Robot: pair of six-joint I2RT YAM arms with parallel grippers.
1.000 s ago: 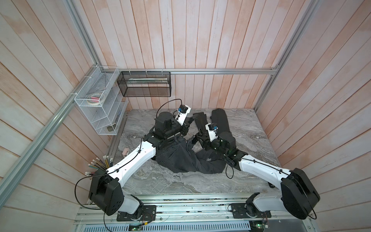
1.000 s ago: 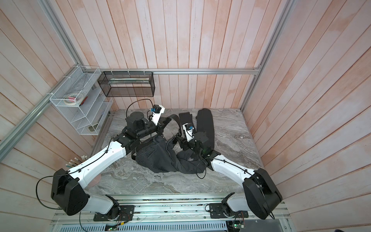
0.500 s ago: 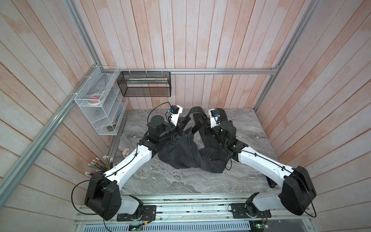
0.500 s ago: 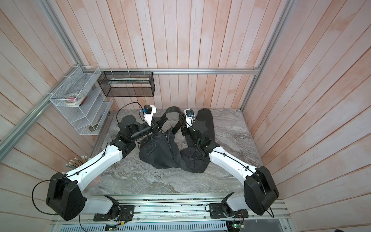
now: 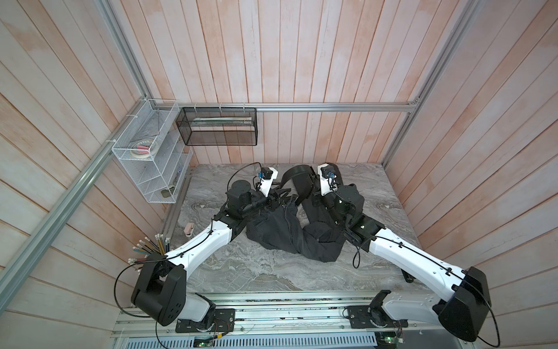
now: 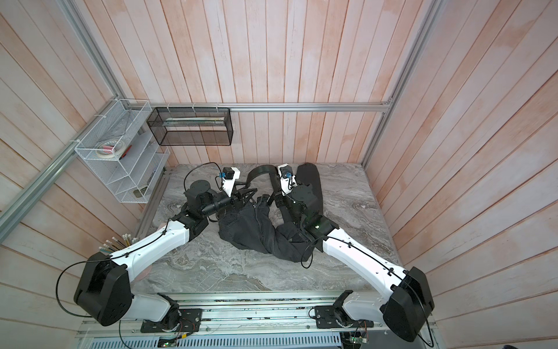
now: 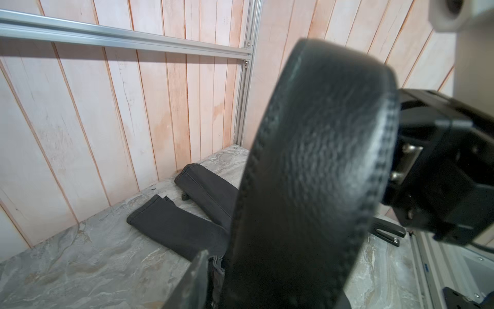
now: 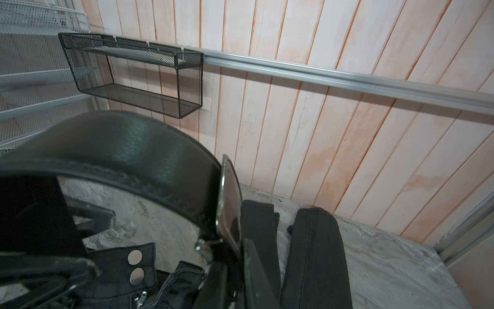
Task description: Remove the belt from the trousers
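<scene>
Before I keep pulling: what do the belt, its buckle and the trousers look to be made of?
The belt looks like black leather or a leather-like synthetic. It has a semi-gloss finish, a pebbled grain and stitched edges. The buckle is probably metal, going by its bright polished rim. The trousers look like charcoal denim: a matte weave with visible seam stitching and shiny snap buttons.

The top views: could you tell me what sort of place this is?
Likely a robot test cell: plank walls, aluminium frame rails, left arm and right arm mounted at a marble-look tabletop.
</scene>
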